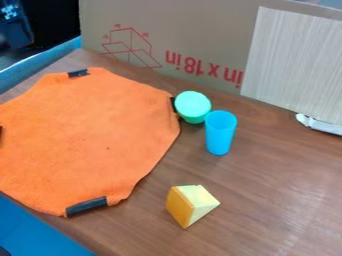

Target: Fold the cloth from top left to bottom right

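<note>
The orange cloth [90, 142] lies spread out on the left part of the brown table, roughly eight-sided, with slightly wavy edges. Dark strips sit at its edges: a top strip [78, 73], a bottom strip [87, 205], and partly visible ones at the right and at the view's left edge. No fold is visible in the cloth.
A green rounded object [193, 106] stands close by the cloth's right edge, with a blue cup [220, 133] beside it. Nearer the front is a yellow wedge block [191, 205]. A cardboard panel [194, 30] rises behind the wooden table [267, 185]. Blue surfaces border the left side.
</note>
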Robot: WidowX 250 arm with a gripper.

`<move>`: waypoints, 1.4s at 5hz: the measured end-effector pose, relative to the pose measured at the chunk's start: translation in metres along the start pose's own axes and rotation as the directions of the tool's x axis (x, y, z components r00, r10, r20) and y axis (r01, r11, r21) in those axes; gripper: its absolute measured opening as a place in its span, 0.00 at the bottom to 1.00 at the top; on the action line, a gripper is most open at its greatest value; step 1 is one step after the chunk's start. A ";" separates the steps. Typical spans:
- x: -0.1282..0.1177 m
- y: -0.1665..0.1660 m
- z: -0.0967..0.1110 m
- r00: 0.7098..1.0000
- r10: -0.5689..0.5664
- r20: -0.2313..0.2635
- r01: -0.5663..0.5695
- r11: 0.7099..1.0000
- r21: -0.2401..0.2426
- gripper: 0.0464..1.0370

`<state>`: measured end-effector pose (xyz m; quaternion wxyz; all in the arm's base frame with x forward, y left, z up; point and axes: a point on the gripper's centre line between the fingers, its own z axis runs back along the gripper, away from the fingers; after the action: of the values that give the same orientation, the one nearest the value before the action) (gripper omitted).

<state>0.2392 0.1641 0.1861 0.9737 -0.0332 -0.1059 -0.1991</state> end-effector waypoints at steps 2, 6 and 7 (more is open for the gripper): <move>0.010 0.050 -0.015 1.000 -0.022 0.021 0.022 0.999 0.026 0.96; 0.066 0.102 -0.076 0.990 -0.135 -0.050 0.136 0.990 0.031 0.96; 0.074 0.105 -0.094 0.983 -0.157 -0.101 0.164 0.984 0.065 0.96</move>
<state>0.3654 0.2218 0.1080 0.9590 0.0206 -0.0689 -0.2741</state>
